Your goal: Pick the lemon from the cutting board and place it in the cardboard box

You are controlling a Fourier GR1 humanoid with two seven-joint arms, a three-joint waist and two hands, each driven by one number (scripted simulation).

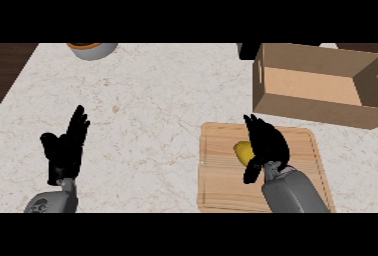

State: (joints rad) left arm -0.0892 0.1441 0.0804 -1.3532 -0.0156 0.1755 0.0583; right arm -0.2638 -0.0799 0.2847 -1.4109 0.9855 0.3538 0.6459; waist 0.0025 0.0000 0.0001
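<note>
The rectangular light-wood cutting board (pixel 221 190), with fine straight grain and rounded corners, lies on the white, faintly veined marble counter (pixel 148 100). The small, oval yellow lemon (pixel 242 151) rests near the middle of the board, still on its surface. The black right hand (pixel 267 145) on its grey forearm hangs over the board just right of the lemon and hides the fruit's right side. Its fingers are nearly straight and point away from the robot, its thumb (pixel 252 172) angles down below the lemon, and nothing is enclosed. The open brown cardboard box (pixel 310 110), with plain matte walls and no flaps, stands just beyond the board's far right corner. A round grey plant pot with an orange rim sits well beyond the board to the far left. The black left hand (pixel 65 150) rests left of the board, fingers straight, holding nothing.
</note>
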